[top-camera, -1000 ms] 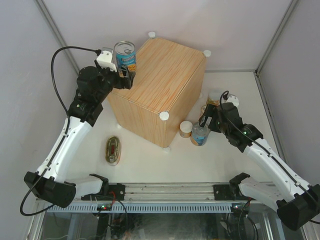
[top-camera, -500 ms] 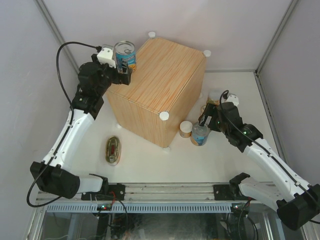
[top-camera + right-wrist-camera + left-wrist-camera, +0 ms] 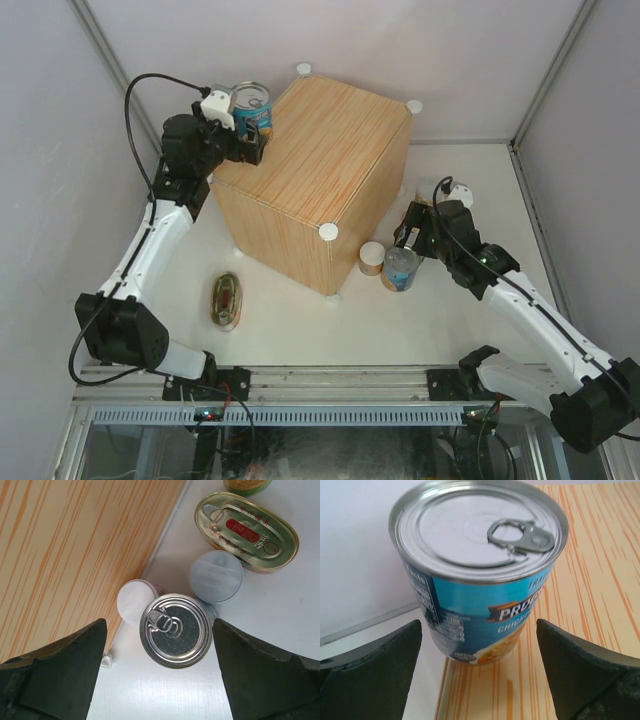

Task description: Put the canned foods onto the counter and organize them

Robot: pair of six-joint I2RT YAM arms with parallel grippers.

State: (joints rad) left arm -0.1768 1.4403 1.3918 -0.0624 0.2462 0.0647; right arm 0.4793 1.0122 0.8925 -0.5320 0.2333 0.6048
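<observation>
A tall blue-labelled can (image 3: 250, 108) stands upright at the left corner of the wood-grain counter (image 3: 320, 150). My left gripper (image 3: 252, 142) is open beside it. In the left wrist view the can (image 3: 480, 575) sits between the spread fingers (image 3: 380, 670) with gaps on both sides. My right gripper (image 3: 412, 240) is open above a second tall can (image 3: 401, 268) on the table. In the right wrist view that can's metal lid (image 3: 175, 630) lies between the fingertips, untouched. Two pale-lidded cans (image 3: 136, 601) (image 3: 216, 576) and an oval red-yellow tin (image 3: 246, 531) lie close by.
Another oval tin (image 3: 227, 299) lies on the table left of the counter. A small pale-lidded can (image 3: 372, 257) stands against the counter's front corner. A green-labelled can (image 3: 247, 485) shows at the top edge of the right wrist view. White knobs (image 3: 328, 232) mark the counter's corners.
The left arm has swung its elbow up and right, and its gripper has eased back from the blue can, which stays put. The right gripper has shifted slightly up and left over its can.
</observation>
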